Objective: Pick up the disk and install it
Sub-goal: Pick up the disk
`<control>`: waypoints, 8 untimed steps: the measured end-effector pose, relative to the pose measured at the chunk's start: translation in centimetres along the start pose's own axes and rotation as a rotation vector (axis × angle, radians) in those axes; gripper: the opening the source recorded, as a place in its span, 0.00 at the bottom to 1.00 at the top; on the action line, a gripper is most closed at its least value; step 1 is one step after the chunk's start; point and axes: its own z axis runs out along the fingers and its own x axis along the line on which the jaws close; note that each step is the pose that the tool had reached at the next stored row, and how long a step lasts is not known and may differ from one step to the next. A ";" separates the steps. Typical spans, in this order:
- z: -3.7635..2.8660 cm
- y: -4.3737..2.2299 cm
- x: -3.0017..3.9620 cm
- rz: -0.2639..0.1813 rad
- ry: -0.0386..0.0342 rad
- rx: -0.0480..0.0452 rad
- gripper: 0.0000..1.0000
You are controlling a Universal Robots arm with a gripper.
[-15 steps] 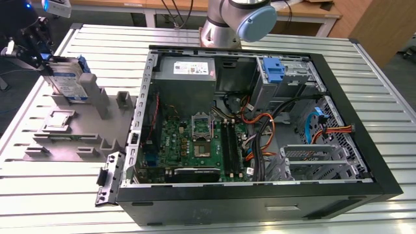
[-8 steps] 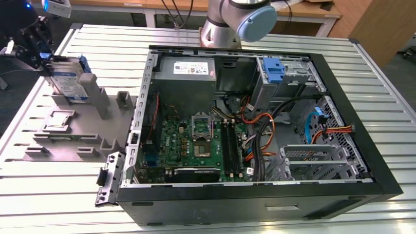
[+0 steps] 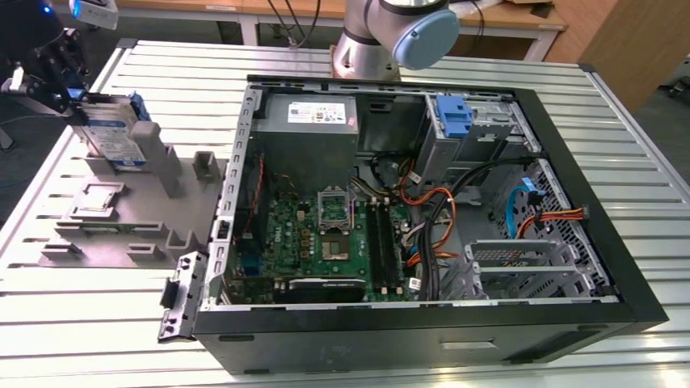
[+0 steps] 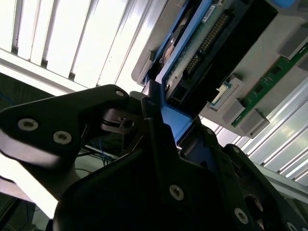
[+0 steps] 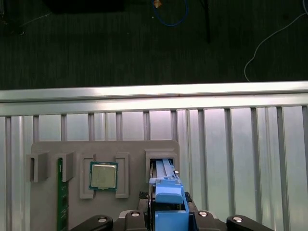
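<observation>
The disk (image 3: 115, 134) stands on edge in a slot of the grey fixture (image 3: 129, 222) at the exterior view's left, its blue-and-white label facing out. My gripper (image 3: 73, 90) sits at the disk's upper end. In both wrist views the black fingers close against the blue rail of the disk (image 5: 167, 191), so the gripper (image 5: 168, 216) is shut on it. The second wrist view shows the disk's underside and connector (image 4: 202, 48) held between the fingers (image 4: 144, 103), with the lower end still inside the slot.
The open computer case (image 3: 636, 291) lies on the slatted metal table (image 3: 86, 323), with a blue bracket (image 3: 453, 117) in its drive bay and a power supply (image 3: 313, 113). The fixture also holds a processor (image 5: 103, 175) and a green memory stick (image 5: 59, 202). The arm's base (image 3: 399, 36) stands behind the case.
</observation>
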 end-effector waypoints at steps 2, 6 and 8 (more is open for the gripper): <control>0.00 0.00 0.00 0.000 0.0000 0.0000 0.36; 0.00 0.00 0.00 0.001 0.0000 0.0000 0.36; -0.01 0.01 0.00 0.001 -0.0001 0.0001 0.36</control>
